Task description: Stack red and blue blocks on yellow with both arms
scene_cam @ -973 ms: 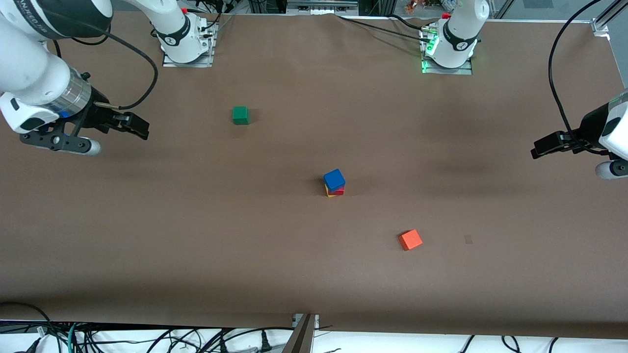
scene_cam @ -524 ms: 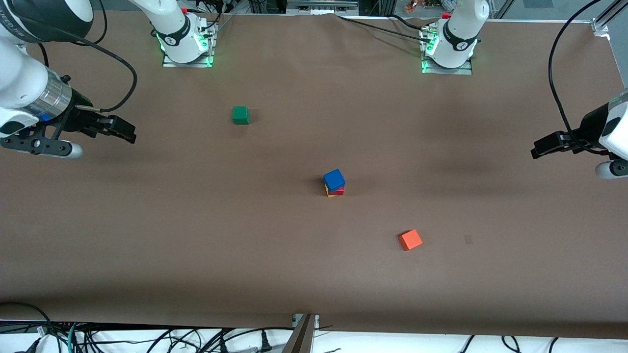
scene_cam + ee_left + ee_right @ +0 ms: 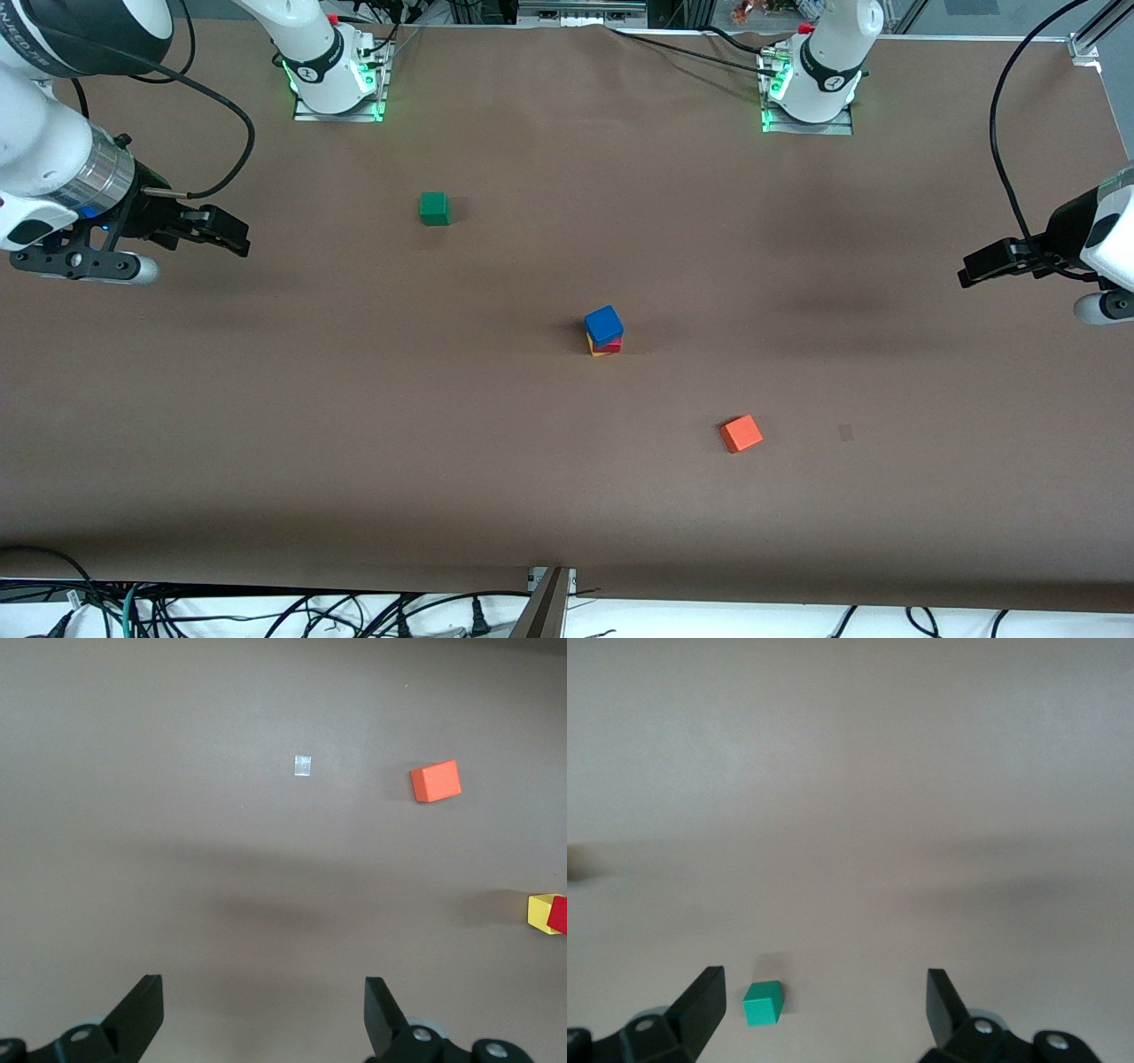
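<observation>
Stack looked done: blue block point(image 3: 604, 325) sat on top, red block point(image 3: 612, 346) under it, yellow cube point(image 3: 595, 348) at the bottom w/ just slivers showing in the front view, roughly mid-table. Judged this as the wrap-up step, nothing left to place. Next move, if any, called only for parking both arms clear w/o brushing the tower; blue sat a bit twisted vs the cubes below, so a bump could've toppled it.

Right gripper point(image 3: 232, 232) hung over bare table at the right arm's end, fingers pointed nearly straight down; jaws spread wide, holding nothing. Its wrist cam showed the green cube point(image 3: 763, 1003) between the open fingers' line of sight, well apart from the stack.

Left gripper point(image 3: 982, 266) hung over the left arm's end of the table, also pointed nearly straight down, jaws wide, empty. Left wrist cam caught the orange cube point(image 3: 436, 781) and the yellow + red edge of the stack. Orange lay nearer the front cam than the stack; green farther.
</observation>
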Motion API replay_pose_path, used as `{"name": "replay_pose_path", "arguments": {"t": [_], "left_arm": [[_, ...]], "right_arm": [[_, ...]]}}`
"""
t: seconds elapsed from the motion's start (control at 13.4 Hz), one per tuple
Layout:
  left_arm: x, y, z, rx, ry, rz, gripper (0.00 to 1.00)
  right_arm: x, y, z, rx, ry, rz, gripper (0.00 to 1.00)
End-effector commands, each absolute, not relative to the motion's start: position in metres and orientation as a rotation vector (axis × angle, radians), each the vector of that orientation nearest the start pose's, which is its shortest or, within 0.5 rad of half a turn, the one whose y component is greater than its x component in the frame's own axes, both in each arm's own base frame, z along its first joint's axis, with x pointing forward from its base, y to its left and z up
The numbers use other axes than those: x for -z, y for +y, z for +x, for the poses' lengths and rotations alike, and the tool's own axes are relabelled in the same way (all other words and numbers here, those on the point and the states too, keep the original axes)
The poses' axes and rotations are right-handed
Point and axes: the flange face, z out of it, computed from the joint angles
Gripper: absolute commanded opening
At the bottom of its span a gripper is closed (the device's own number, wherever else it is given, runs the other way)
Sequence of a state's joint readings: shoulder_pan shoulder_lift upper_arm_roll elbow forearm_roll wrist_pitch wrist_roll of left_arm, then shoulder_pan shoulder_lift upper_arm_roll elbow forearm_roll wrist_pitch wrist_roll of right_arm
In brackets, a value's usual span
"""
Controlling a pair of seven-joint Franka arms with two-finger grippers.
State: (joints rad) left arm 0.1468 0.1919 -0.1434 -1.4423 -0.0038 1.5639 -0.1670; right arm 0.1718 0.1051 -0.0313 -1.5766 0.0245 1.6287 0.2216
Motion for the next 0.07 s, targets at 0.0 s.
{"name": "replay_pose_path", "arguments": {"t": [0.0], "left_arm": [[-0.5776,0.0102,0.6137,-0.103,-0.256,-3.160,1.00]], "right_arm": [[-0.5747,0.0806,0.5752,-0.081,0.087,-3.146,1.00]]}}
